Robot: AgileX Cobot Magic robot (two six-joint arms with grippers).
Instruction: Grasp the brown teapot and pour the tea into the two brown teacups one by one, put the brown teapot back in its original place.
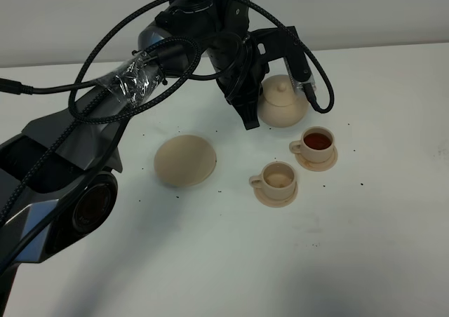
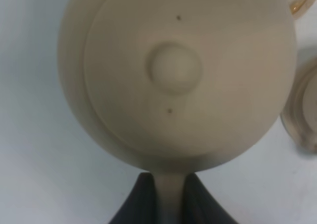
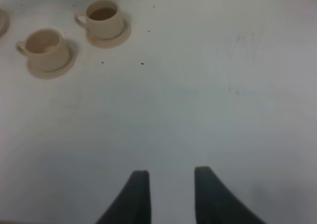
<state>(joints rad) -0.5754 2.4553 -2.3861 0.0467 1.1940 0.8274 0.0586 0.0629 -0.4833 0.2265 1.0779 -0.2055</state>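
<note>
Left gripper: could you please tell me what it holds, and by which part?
The left gripper holds the teapot by its handle.

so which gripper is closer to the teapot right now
Left. The left gripper is shut on the handle of the brown teapot, touching it. The right gripper is open over the table, apart from the teapot and outside the high view.

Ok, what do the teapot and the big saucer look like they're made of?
The teapot looks like matte beige ceramic: smooth, opaque, evenly coloured. The big saucer matches it, probably the same ceramic, though plastic can't be ruled out.
</note>
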